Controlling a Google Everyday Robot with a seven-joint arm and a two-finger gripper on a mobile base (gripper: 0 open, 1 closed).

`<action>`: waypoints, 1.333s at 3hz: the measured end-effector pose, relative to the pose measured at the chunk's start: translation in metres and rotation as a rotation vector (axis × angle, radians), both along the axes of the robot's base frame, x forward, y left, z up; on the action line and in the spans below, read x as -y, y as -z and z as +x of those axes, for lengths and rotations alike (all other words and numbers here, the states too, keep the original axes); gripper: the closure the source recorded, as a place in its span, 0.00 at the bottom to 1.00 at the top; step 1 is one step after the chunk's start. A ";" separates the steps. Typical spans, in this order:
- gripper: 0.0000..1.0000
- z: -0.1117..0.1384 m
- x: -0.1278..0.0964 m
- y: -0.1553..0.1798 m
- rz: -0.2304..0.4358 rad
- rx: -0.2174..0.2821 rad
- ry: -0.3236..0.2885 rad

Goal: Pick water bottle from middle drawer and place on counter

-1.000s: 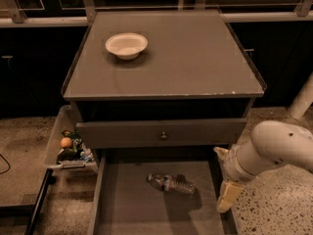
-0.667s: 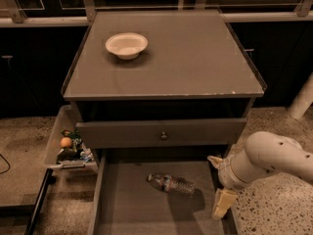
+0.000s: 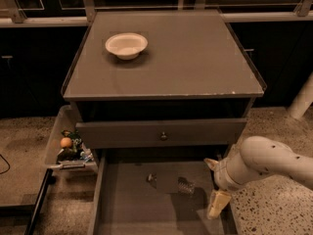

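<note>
We see the clear ribbed bottle [image 3: 182, 185] lying on the drawer [image 3: 127, 209] floor, flat grey; just right of it, the end effector [image 3: 214, 184] is released.

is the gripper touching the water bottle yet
Apart. The camera view shows the gripper at the right side of the middle drawer, with bare drawer floor visible between it and the water bottle.
</note>
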State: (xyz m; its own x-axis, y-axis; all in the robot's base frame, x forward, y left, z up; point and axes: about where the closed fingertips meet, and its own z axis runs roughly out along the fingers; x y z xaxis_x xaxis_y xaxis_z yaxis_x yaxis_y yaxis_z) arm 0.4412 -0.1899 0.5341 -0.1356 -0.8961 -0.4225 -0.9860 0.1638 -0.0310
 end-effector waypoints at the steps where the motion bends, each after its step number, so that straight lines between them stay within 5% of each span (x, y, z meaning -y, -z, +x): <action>1: 0.00 0.016 -0.010 0.032 0.066 0.022 0.043; 4: 0.00 0.033 -0.055 0.122 0.240 0.009 0.084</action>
